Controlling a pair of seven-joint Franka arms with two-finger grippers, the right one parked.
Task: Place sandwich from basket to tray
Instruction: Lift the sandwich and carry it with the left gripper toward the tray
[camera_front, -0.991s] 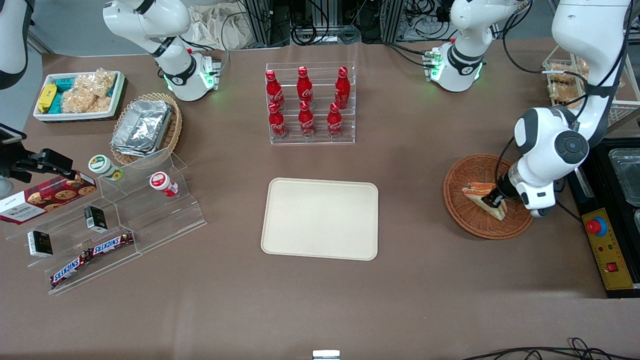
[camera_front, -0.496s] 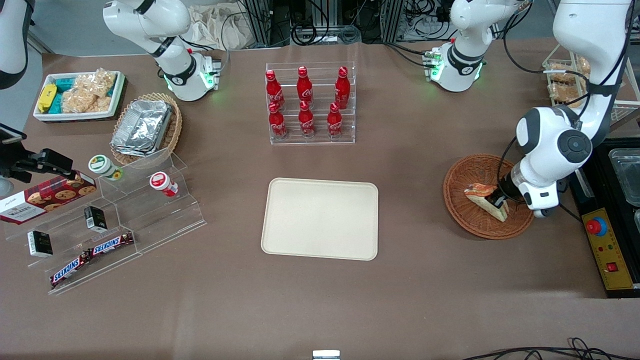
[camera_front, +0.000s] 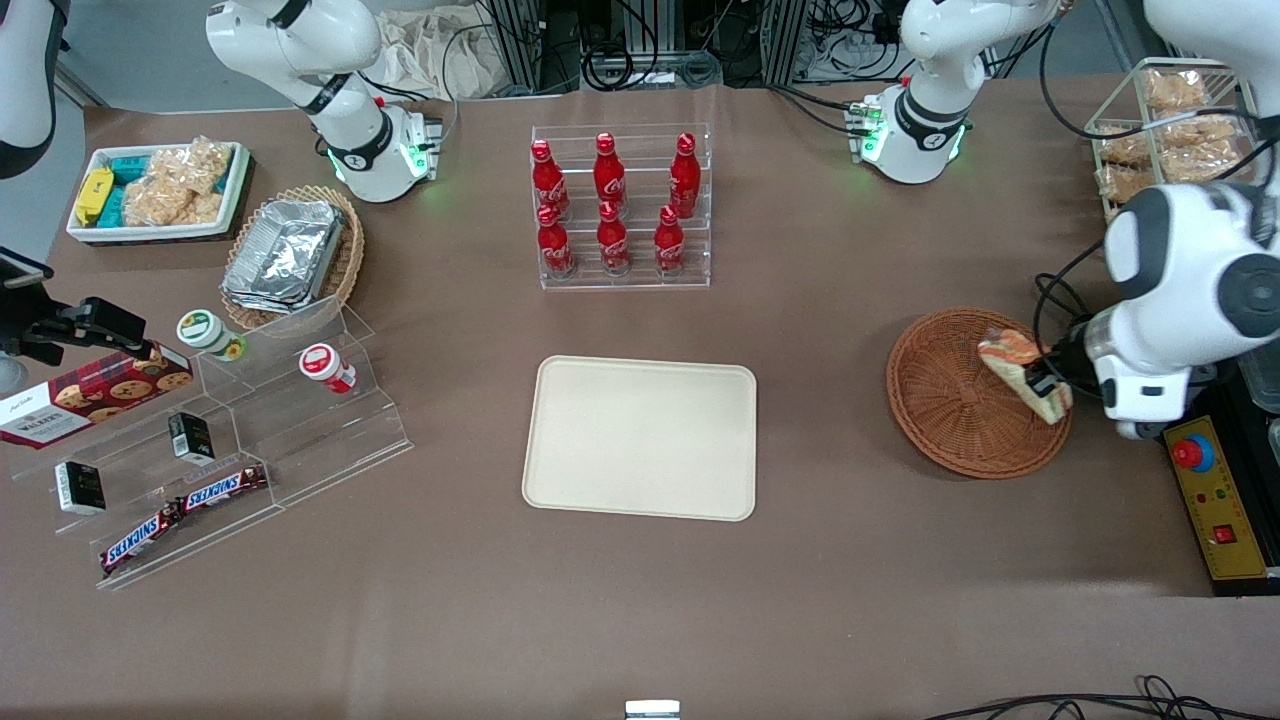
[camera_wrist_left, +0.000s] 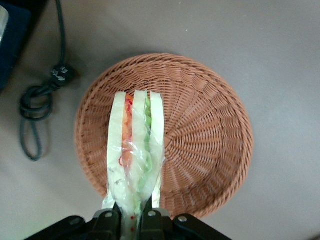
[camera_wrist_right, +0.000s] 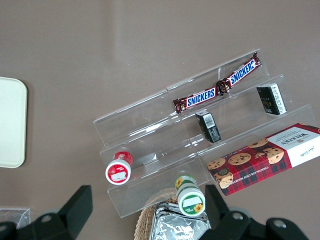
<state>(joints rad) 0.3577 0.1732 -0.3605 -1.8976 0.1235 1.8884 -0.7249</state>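
One gripper (camera_front: 1047, 385) works this scene, hanging above the rim of the basket (camera_front: 950, 420) at the working arm's end of the table, its two black fingers (camera_wrist_left: 107, 222) pinched narrow onto the sandwich (camera_front: 1020, 372).

By size, the brown table (camera_front: 850, 600) comes first, spread under the gripper and everything else. The tray (camera_front: 640, 437) lies flat and bare well apart from the gripper, toward the parked arm's end and about as near to the front camera as the basket. The clear rack of red bottles (camera_front: 620, 205) stands farther from the front camera than the tray, well away from the gripper.

The basket sits directly below the gripper; the wrist view shows its woven bowl (camera_wrist_left: 200, 140) with nothing lying in it. A black cable (camera_wrist_left: 37, 100) coils on the table just beside the basket.

The sandwich is the smallest of these. It is held clear of the basket floor, clamped at one narrow end between the fingers, and it juts out from the gripper over the weave. Its clear wrapper (camera_wrist_left: 132, 165) covers three pale bread slices with an orange layer and a green layer between them. In the front view it is tilted, its orange-topped end highest and farthest from the gripper.
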